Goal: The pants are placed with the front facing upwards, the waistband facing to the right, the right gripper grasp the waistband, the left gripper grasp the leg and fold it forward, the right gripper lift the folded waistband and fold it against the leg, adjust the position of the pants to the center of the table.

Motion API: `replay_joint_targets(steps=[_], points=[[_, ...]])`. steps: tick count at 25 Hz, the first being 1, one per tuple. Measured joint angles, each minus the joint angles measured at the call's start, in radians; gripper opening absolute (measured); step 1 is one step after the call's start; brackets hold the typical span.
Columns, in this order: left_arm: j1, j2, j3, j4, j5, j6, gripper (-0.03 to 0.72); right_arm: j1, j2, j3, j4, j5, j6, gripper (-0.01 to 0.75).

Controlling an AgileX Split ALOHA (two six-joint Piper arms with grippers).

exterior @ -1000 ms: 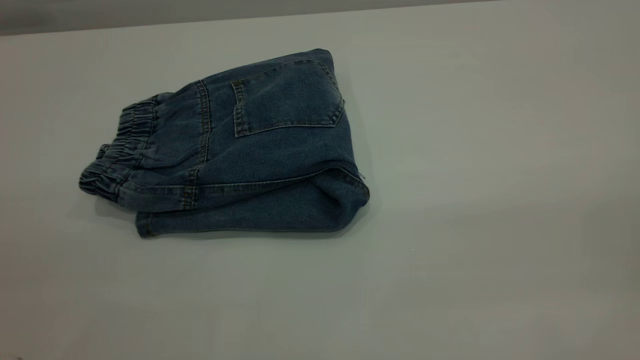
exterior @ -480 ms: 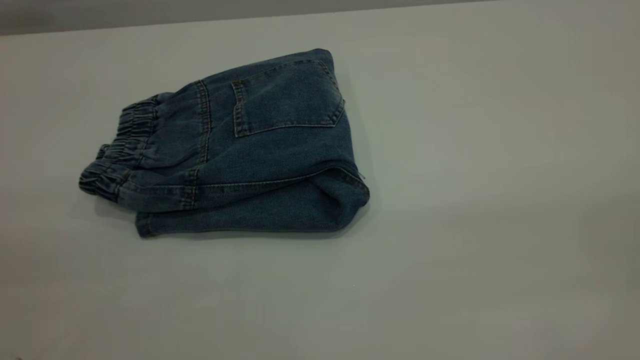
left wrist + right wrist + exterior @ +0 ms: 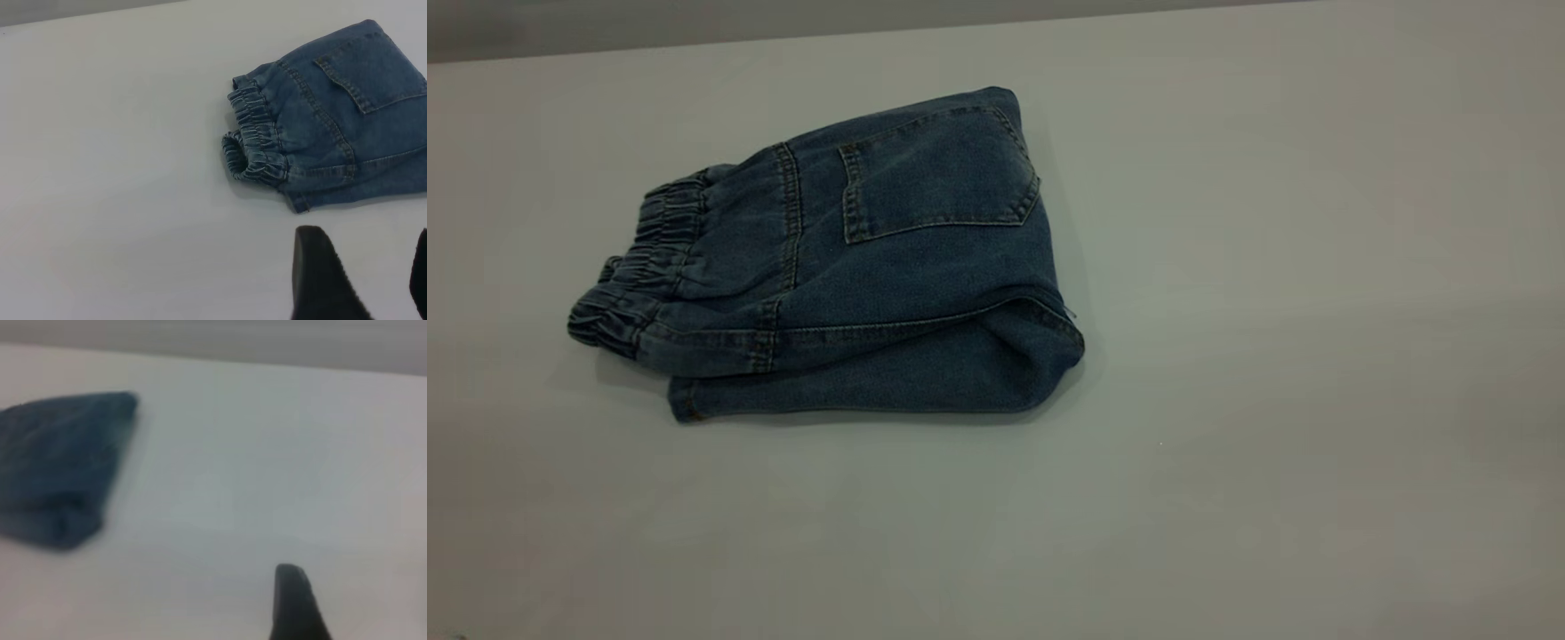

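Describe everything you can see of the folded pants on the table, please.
The pants are blue denim with tan stitching, folded into a compact bundle lying flat on the table, left of its middle in the exterior view. A patch pocket faces up. The gathered elastic waistband points left, and a rounded fold forms the right edge. Nothing but the table touches them; neither gripper holds them.

Folded blue denim pants (image 3: 337,120) with tan stitching lie on the plain pale-grey table (image 3: 113,167), a patch back pocket (image 3: 373,73) facing up. Their ruched elastic waistband (image 3: 252,143) bunches at the fold's open end. The black left gripper (image 3: 363,280) hangs above bare tabletop near the pants, its two tapered fingers (image 3: 320,277) spread apart, touching nothing.
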Motion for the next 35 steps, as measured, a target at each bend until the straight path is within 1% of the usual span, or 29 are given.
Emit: replay_joint_targets(steps=[2,7,10,12,14,35], points=[[0.000,0.000,0.000,0.000,0.001,0.000,0.314,-0.035,0.000,-0.002,-0.002,0.002,0.000,0.355],[0.004,0.000,0.000,0.000,0.002,0.000,0.314,-0.035,0.001,-0.002,-0.002,0.001,0.000,0.355],[0.052,0.000,0.000,0.000,0.002,0.000,0.314,-0.035,0.001,-0.002,-0.002,0.001,0.000,0.355],[0.097,-0.002,0.000,0.001,0.002,0.000,0.314,-0.035,0.001,-0.002,-0.002,0.001,0.000,0.355],[0.120,-0.021,0.000,0.003,0.002,0.000,0.314,-0.035,0.001,-0.002,-0.002,0.001,0.000,0.355],[0.119,-0.046,-0.004,0.005,0.006,0.000,0.314,-0.034,0.001,-0.001,-0.002,0.001,0.000,0.355]])
